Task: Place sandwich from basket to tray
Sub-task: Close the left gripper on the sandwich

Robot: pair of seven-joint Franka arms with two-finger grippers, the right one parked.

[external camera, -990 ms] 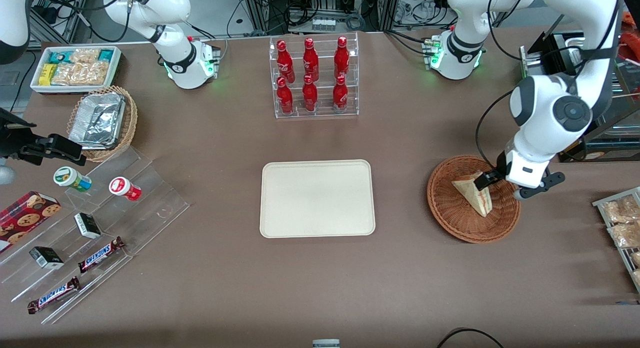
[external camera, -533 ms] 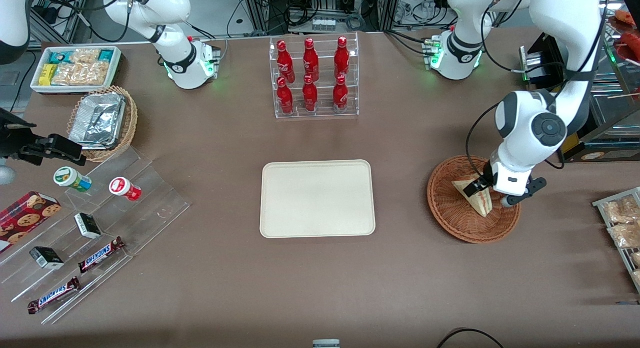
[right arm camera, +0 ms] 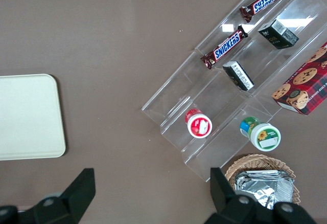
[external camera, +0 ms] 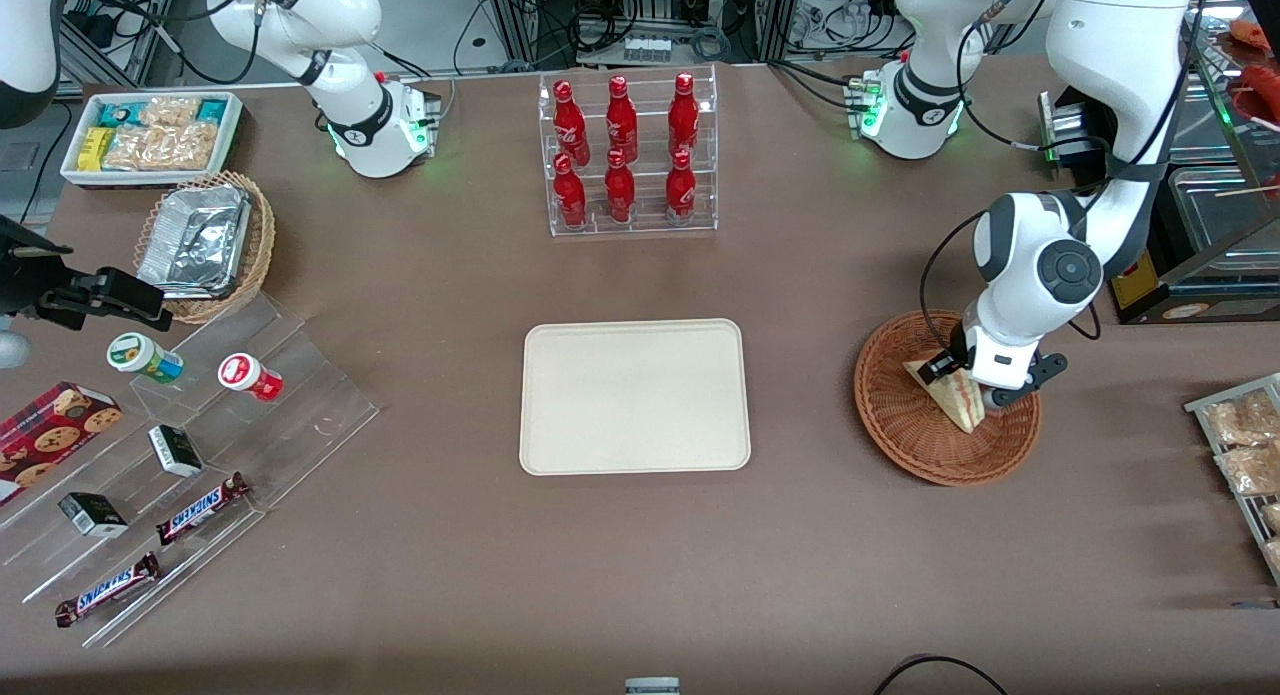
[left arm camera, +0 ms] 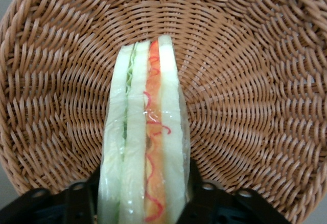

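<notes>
The sandwich [external camera: 960, 411], a wrapped wedge with red and green filling stripes, stands on edge in the reddish-brown wicker basket [external camera: 900, 430]. My left gripper [external camera: 962, 383] is low in the basket, open, with one finger on each side of the sandwich. In the left wrist view the black fingers [left arm camera: 84, 203] flank the sandwich [left arm camera: 145, 127] closely over the basket weave [left arm camera: 245, 81]; the gripper [left arm camera: 143, 206] straddles its wider end. The cream-white tray [external camera: 634, 395] lies bare at the table's middle, beside the basket toward the parked arm's end; it also shows in the right wrist view [right arm camera: 28, 116].
A clear rack of red bottles [external camera: 628, 155] stands farther from the front camera than the tray. A clear stepped display with snacks [external camera: 190, 445], a tan basket with foil containers [external camera: 205, 240] and a white snack bin [external camera: 150, 135] lie toward the parked arm's end. A rack of packets [external camera: 1240, 445] sits by the basket.
My left arm has swung toward the tray and come down, bringing the gripper lower over the sandwich until its fingers sit on both sides. The sandwich and basket have not moved.
</notes>
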